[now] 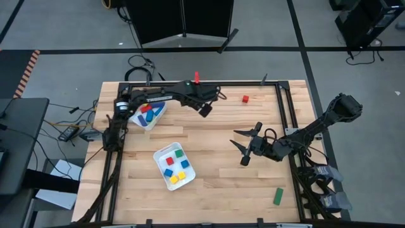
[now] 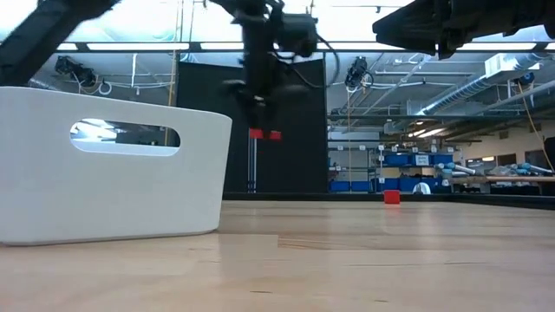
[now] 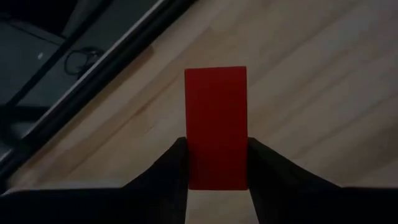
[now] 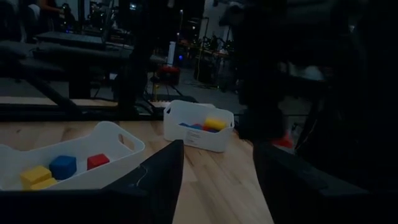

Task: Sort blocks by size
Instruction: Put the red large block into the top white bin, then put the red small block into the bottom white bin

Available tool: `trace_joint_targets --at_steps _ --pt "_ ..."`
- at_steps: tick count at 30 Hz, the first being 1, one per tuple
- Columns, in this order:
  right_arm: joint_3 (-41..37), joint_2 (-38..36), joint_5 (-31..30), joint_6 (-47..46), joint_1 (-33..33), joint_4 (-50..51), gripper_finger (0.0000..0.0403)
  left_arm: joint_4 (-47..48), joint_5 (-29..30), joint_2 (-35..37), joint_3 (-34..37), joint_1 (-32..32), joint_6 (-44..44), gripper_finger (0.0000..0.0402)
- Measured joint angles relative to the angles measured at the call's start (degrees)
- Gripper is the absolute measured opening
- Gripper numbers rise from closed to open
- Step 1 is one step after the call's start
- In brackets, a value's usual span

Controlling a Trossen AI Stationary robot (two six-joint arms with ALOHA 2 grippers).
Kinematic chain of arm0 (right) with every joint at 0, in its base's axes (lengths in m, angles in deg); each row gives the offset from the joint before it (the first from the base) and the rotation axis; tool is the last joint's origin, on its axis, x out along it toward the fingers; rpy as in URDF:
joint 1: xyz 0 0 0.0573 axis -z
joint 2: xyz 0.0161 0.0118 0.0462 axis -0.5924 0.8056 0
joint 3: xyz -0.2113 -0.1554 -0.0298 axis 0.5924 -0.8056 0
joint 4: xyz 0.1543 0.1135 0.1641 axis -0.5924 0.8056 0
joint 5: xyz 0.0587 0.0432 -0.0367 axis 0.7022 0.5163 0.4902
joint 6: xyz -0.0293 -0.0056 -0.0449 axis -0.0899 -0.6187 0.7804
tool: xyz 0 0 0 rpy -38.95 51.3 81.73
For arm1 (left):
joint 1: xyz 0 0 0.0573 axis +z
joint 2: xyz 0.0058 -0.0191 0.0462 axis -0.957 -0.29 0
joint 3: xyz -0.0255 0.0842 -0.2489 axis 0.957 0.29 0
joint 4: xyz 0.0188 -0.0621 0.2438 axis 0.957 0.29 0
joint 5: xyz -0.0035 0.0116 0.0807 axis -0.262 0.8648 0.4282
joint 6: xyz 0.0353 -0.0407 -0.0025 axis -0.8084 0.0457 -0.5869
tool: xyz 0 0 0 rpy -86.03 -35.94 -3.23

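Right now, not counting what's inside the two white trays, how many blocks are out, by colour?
Red: 2, a red cube on the table and a red bar in the left gripper
Green: 1, a green bar on the table
Total: 3
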Motion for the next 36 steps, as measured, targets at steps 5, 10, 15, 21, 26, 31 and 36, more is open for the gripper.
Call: trace_joint_targets --at_steps 5,10,15,21,26,31,36 --pt "0.02 0.0 0.38 -0.12 0.0 -0.03 0.0204 2.48 0.16 7.28 11.7 0.19 2.41 0.0131" --pt "0.0 0.0 0.42 -0.15 -0.01 0.11 0.0204 -0.97 -0.95 18.58 30.74 2.0 9.47 0.0131" --pt "0.0 0.0 0.42 -0.17 -0.01 0.2 0.0203 -9.43 -3.54 31.11 45.22 4.18 12.52 0.0131" --pt "0.0 0.0 0.42 -1.75 0.42 0.11 0.0199 -10.08 -3.76 40.1 56.09 8.17 15.16 0.0131" --pt "0.02 0.0 -1.95 -8.61 3.14 2.55 0.0206 -10.47 -1.87 41.08 61.04 9.99 16.88 0.0175" --pt "0.02 0.0 -2.0 -26.13 9.21 16.42 0.0227 -13.62 -1.8 41.03 62.3 10.05 15.69 0.0263" --pt "0.02 0.0 4.97 -41.79 18.64 31.31 0.0256 -16.3 -1.74 41.03 62.24 10.01 13.44 0.0316"
